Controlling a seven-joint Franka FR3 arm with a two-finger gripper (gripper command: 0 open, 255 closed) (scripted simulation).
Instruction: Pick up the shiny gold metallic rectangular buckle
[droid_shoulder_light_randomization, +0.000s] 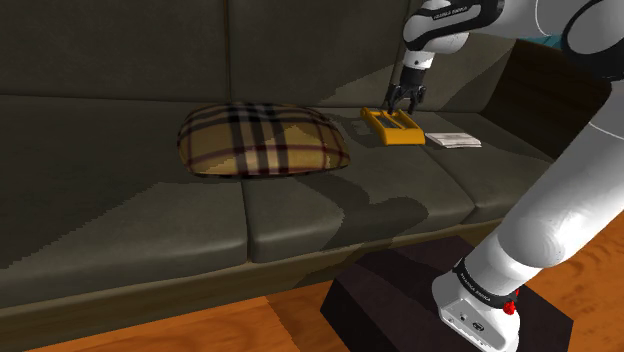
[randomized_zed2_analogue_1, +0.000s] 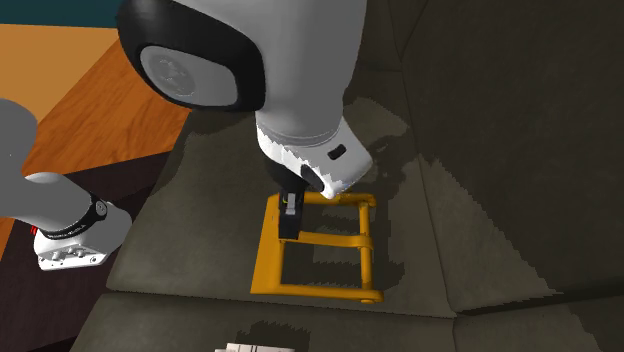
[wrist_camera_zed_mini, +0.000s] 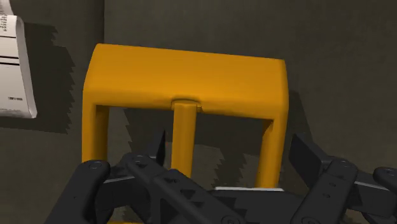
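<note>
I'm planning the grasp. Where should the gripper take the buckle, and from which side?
Probably a thin side rail, from straight above: the buckle lies flat on the sofa, and the open gripper hangs over its rails, which are narrower than the broad end.

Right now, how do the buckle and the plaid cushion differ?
The buckle is a plain orange-yellow open frame; the cushion is tan plaid, puffy and much larger. The open claw stands over the buckle, apart from the cushion. Both lie on the dark sofa.
</note>
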